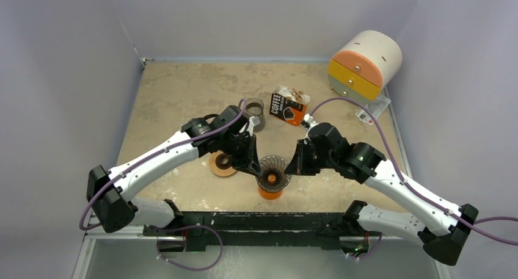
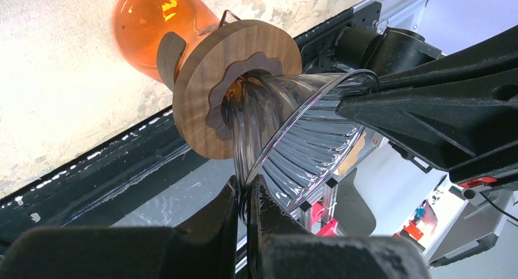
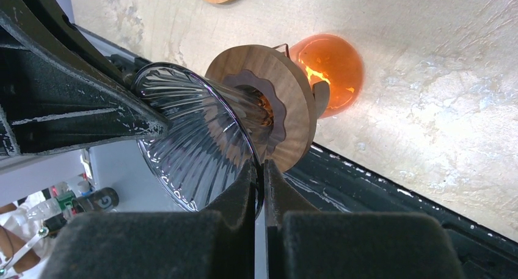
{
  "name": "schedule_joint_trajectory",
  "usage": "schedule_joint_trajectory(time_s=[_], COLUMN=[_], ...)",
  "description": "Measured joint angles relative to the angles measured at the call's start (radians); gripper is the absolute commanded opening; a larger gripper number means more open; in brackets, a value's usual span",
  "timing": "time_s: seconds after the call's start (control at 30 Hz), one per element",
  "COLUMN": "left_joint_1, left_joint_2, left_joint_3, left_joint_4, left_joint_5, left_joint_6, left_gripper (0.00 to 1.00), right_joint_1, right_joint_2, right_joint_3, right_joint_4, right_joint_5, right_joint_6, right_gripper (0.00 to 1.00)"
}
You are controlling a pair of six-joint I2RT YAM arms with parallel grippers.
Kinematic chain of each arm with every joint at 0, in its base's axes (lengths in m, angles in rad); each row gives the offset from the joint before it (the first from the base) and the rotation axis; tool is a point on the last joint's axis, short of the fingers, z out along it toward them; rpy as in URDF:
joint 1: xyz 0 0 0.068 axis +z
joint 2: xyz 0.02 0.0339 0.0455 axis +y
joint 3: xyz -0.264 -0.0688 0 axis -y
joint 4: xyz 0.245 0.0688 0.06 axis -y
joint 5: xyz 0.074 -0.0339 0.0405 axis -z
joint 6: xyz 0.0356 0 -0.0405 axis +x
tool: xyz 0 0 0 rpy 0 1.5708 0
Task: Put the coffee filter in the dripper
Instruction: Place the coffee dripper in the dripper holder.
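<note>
The dripper (image 1: 273, 167) is a ribbed clear glass cone (image 2: 305, 138) with a wooden collar (image 2: 207, 77), sitting on an orange glass vessel (image 1: 270, 192) near the table's front edge. My left gripper (image 1: 255, 168) is shut on the cone's left rim, which shows pinched between its fingers (image 2: 246, 184). On the opposite rim my right gripper (image 1: 290, 168) is shut too, its fingers (image 3: 261, 169) clamping the glass edge (image 3: 195, 144). The cone looks bare inside. Coffee filter papers stick out of a pack labelled COFFEE (image 1: 288, 106) lying behind the arms.
A wooden ring (image 1: 222, 163) lies left of the dripper, under the left arm. A grey cup (image 1: 254, 113) stands by the filter pack. A round cream cabinet with orange and yellow drawers (image 1: 364, 64) fills the back right corner, a small clear holder (image 1: 369, 111) before it.
</note>
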Motion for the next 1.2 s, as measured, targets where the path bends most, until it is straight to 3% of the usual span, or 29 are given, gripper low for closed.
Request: schedule_joint_trajectory(time_s=[0.8, 0.87, 1.2], left_joint_1=[0.030, 0.031, 0.023], left_joint_2=[0.011, 0.013, 0.043], left_joint_3=[-0.040, -0.036, -0.013], left_joint_4=[0.040, 0.036, 0.012], left_joint_5=[0.043, 0.043, 0.038], left_joint_6=[0.008, 0.015, 0.049], left_gripper=[0.02, 0.04, 0.17], right_joint_1=[-0.006, -0.006, -0.006], right_joint_2=[0.018, 0.018, 0.036], right_joint_3=[-0.019, -0.017, 0.007], right_joint_4=[0.040, 0.039, 0.020], right_joint_5=[-0.002, -0.003, -0.002], right_joint_6=[-0.001, -0.001, -0.006], right_gripper=[0.00, 0.06, 0.16])
